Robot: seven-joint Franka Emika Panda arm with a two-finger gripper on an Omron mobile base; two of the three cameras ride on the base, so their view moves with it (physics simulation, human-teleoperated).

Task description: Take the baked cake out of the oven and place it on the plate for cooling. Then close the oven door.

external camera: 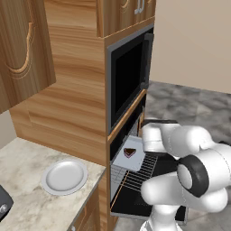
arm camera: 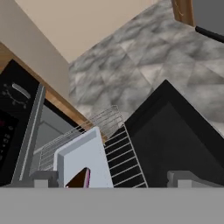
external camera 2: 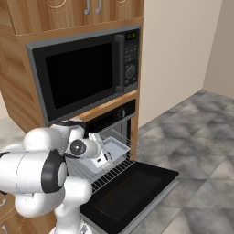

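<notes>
The baked cake (external camera: 130, 152), a small dark brown wedge with a pink layer, lies on a flat grey tray (external camera: 135, 161) on the oven's (external camera 2: 112, 117) pulled-out wire rack (external camera: 140, 175). The oven door (external camera 2: 132, 189) hangs fully open, flat below the rack. My gripper (arm camera: 113, 179) is open wide just over the tray. In the hand view the cake (arm camera: 81, 178) sits between the fingertips (arm camera: 43, 178), close to the left one. From the right base view the gripper (external camera 2: 103, 150) reaches in over the tray (external camera 2: 114, 147). The round pale plate (external camera: 64, 176) rests on the counter to the left.
A bigger black glass-fronted microwave (external camera 2: 82, 73) sits in the wooden cabinet above the oven. The marble counter (external camera: 27, 203) holds a dark object at its front left corner (external camera: 3, 203). Grey stone floor (external camera 2: 196, 146) stretches to the right of the open door.
</notes>
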